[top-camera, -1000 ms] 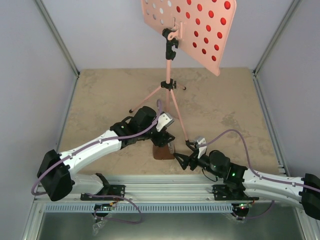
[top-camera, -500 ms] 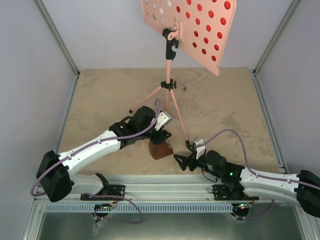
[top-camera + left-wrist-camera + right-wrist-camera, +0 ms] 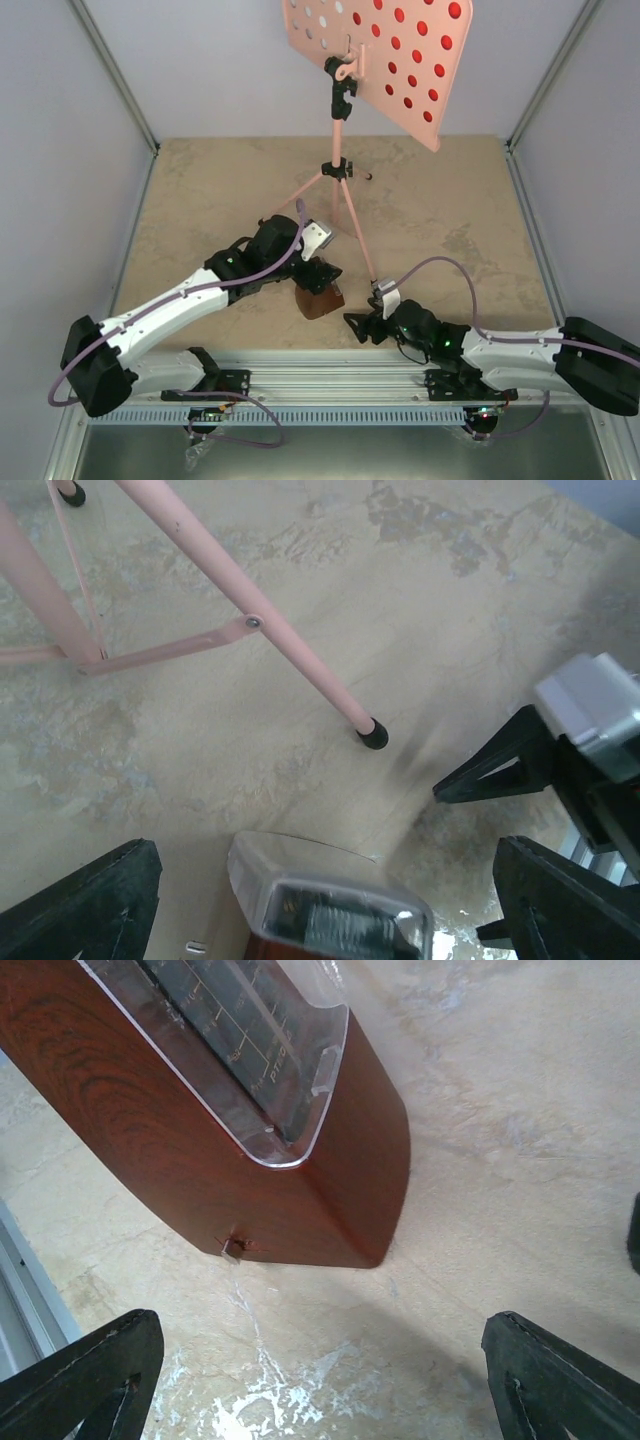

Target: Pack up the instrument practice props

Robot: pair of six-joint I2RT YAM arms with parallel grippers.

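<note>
Bare sandy tabletop [image 3: 200, 200] lies free at the frame's left and right. In the centre, the pink tripod music stand [image 3: 357, 228] splays its legs. Just below, a tilted brown pyramid metronome [image 3: 320, 300] fills the gap between the left gripper [image 3: 318, 272] and the right gripper [image 3: 353, 325].

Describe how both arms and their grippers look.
The left arm and right arm have white shells, black joints and a lilac cable looping along each. The left gripper and right gripper have black wedge fingers and a grey-white camera block.

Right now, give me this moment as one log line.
left fingers: open, straddling metronome top | right fingers: open, facing metronome | music stand: standing
</note>
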